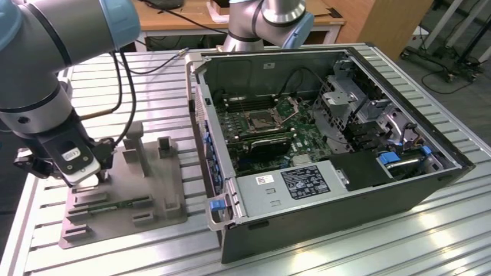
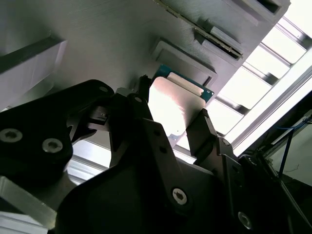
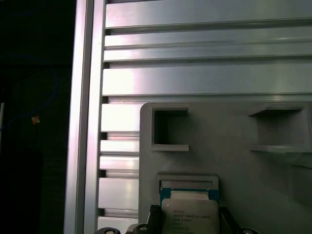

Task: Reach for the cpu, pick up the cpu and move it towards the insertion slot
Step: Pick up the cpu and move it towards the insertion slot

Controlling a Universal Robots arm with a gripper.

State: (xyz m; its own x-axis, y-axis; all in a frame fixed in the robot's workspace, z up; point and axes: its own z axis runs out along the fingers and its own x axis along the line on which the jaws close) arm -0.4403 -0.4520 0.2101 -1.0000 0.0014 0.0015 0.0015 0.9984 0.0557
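On the grey fixture [image 1: 146, 172] of the counter [image 1: 368, 247], fingers [image 2: 207, 131] grip the cpu [image 2: 173, 105] edges (seemingly firmly), so lift it level.

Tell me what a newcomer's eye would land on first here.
The open computer case stands at the exterior view's right, the insertion slot on its green motherboard. At that view's left the gripper is low over the grey fixture; the second wrist view shows the pale cpu close before it.
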